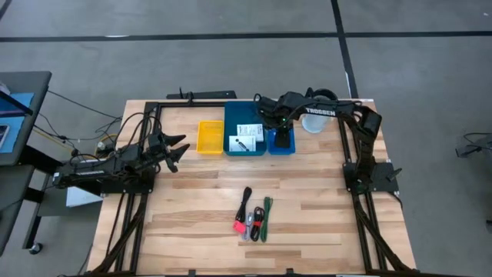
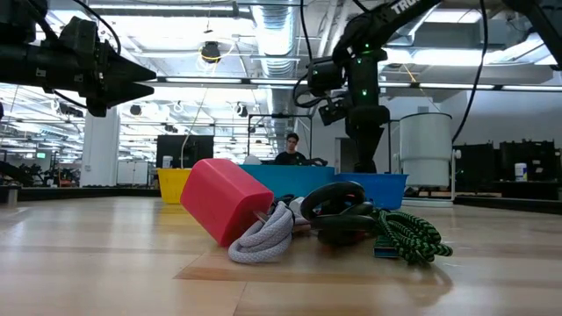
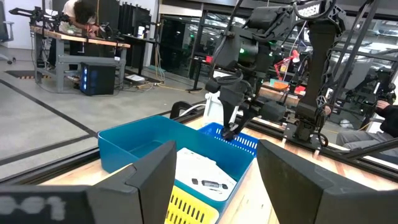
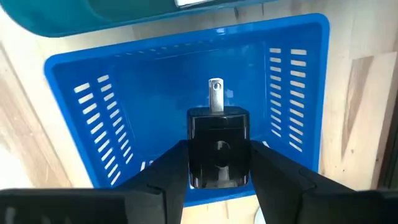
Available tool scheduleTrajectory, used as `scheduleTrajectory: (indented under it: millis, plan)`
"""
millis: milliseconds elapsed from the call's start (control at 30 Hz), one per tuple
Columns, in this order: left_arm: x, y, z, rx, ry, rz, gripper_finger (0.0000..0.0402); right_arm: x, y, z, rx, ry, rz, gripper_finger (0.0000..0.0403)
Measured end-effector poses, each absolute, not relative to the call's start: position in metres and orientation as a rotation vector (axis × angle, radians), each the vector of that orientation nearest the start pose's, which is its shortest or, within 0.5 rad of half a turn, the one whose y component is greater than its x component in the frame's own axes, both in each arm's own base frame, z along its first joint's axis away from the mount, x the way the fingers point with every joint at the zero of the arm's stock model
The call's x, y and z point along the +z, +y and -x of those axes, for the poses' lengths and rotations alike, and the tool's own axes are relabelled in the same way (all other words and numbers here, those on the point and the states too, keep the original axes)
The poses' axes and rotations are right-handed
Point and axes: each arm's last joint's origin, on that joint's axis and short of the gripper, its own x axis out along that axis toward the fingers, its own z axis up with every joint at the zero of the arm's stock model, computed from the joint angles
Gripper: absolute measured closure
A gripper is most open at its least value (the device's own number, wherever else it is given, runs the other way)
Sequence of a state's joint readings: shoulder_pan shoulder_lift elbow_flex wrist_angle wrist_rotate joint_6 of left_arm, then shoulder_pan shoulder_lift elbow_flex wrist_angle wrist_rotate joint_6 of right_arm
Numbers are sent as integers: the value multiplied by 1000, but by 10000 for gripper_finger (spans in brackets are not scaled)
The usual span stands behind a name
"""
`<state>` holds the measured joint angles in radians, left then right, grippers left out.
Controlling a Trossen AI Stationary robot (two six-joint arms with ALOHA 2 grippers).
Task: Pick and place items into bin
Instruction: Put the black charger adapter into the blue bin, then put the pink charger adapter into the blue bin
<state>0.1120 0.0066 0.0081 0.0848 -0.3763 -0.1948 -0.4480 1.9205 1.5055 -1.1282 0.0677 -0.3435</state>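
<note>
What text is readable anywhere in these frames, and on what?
"TROSSEN": white letters on the right arm, read in the high view.
White cards in the teal bin: black print, too small to read.
Left wrist view: white lettering on the right arm's upper link, too blurred to read.
Low view: part of the white lettering at the top edge, cut off.
No other text is legible.

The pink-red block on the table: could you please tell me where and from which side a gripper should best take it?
Grip the pink-red block across its flat sides, coming from above. It lies tilted against the cable bundle with its upper faces free, and the side away from the cables is clear, so that approach probably avoids snagging.
</note>
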Motion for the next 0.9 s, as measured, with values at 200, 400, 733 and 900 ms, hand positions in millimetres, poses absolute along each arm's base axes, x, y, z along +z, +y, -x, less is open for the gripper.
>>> scheduleTrajectory:
  millis: [200,400,733,900]
  plan:
    - [174,21,-93,478,-133,202,189,210,-162,-321,-169,1581,-59,229]
    - [174,21,-93,478,-134,203,189,211,-160,-321,-186,1588,-64,213]
    - [174,21,-93,478,-133,203,189,239,-117,-331,-196,1493,-37,210]
    - [174,21,-93,479,-133,203,189,277,-72,-333,-213,1294,-40,205]
